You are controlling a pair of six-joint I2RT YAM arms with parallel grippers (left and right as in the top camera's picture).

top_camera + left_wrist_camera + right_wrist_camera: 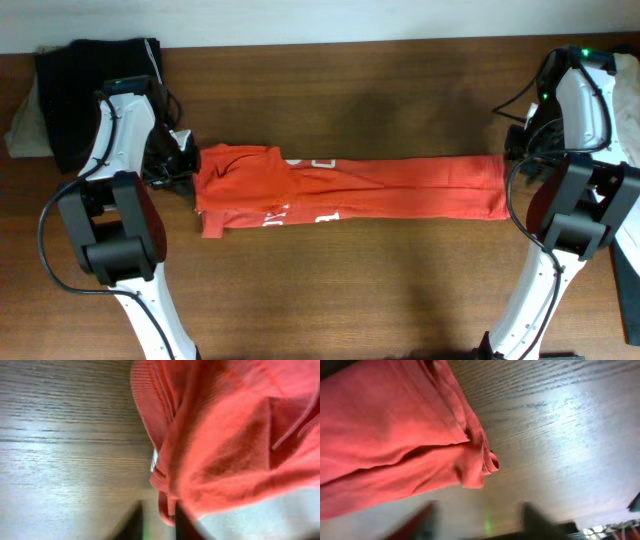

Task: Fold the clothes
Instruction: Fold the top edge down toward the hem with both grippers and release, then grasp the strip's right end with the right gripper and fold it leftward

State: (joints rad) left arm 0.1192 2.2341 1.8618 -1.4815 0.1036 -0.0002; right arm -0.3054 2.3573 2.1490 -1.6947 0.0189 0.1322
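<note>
The orange-red T-shirt lies on the wooden table, folded lengthwise into a long strip, with white lettering showing near its left end. My left gripper is at the shirt's left end. In the left wrist view its dark fingers stand apart, and a loop of the shirt's hem hangs between them, close to the right finger. My right gripper is at the shirt's right end. In the right wrist view its fingers are wide apart and empty, just short of the shirt's corner.
A black garment lies at the back left corner, with a pale one beside it at the left edge. A white object sits at the right edge. Bare wood lies in front of the shirt.
</note>
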